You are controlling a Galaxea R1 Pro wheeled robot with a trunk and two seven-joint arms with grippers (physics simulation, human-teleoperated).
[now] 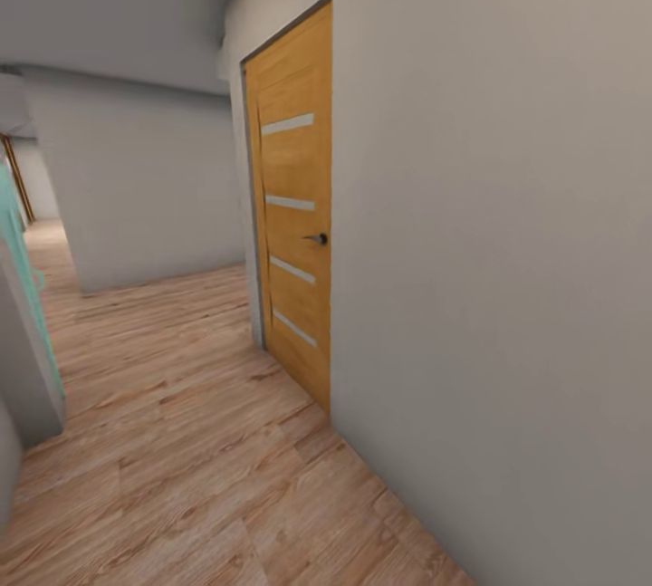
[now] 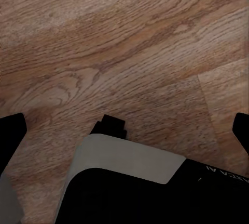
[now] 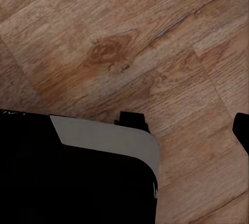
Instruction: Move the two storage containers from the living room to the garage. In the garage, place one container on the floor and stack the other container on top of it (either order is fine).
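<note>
One orange door (image 1: 294,215) stands shut in the grey wall (image 1: 507,251); wood plank floor (image 1: 199,468) below; jaws' state cannot be told.

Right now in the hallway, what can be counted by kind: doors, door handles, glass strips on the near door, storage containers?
Orange wooden doors: 1
Dark door handles: 1
Pale strips on that door: 4
Storage containers: 0
Total: 6
A thin orange strip far down the hallway at the left may be another door; too small to tell.
</note>
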